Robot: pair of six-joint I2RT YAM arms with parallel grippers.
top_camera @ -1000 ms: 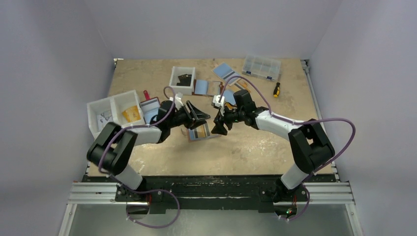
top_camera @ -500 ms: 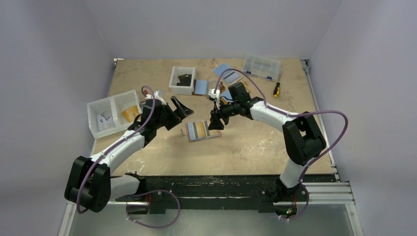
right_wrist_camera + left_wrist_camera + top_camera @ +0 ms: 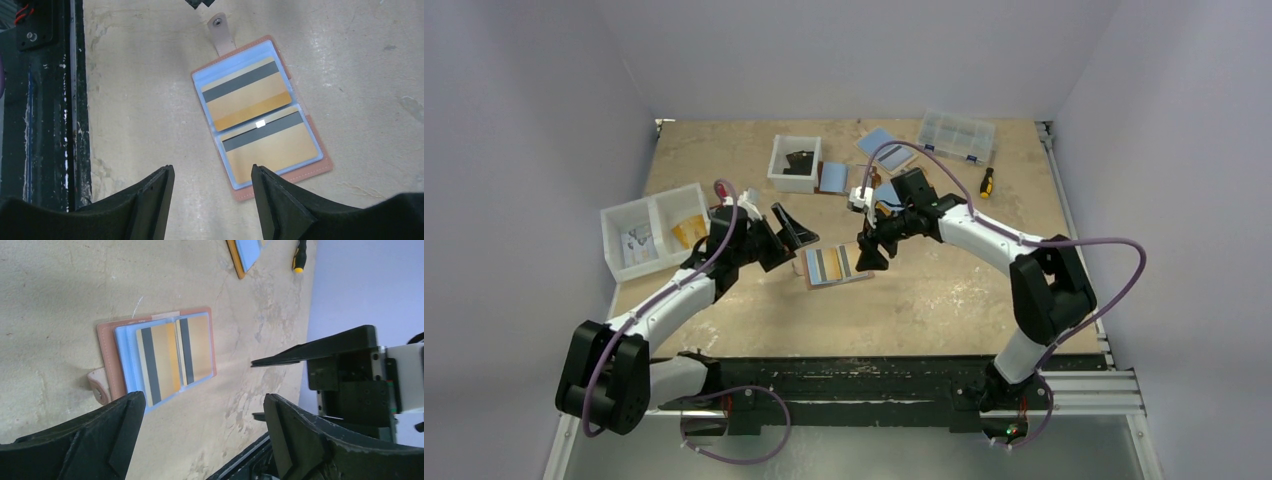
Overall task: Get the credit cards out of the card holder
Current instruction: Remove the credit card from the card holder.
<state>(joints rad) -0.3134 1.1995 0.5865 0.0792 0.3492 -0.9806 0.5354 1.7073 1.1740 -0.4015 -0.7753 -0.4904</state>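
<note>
The card holder (image 3: 836,266) lies open and flat on the table, a tan-pink cover with pale blue clear sleeves and a snap tab (image 3: 220,31). Two credit cards sit in its sleeves, both gold with a dark stripe: one (image 3: 247,92) by the tab, the other (image 3: 270,145) beside it. My left gripper (image 3: 788,228) hangs open to the holder's left, nothing between its fingers (image 3: 202,405). My right gripper (image 3: 871,254) hovers open over the holder's right edge, also holding nothing (image 3: 212,172).
White bins (image 3: 654,232) stand at the left, and a small white box (image 3: 794,162) at the back. A clear organizer (image 3: 956,136), a screwdriver (image 3: 987,182) and other wallets and cards (image 3: 884,146) lie behind the right arm. The table's front rail (image 3: 47,100) is near.
My left gripper has opened and drawn back to the left. The holder still lies flat. The right gripper has stayed close by it.
</note>
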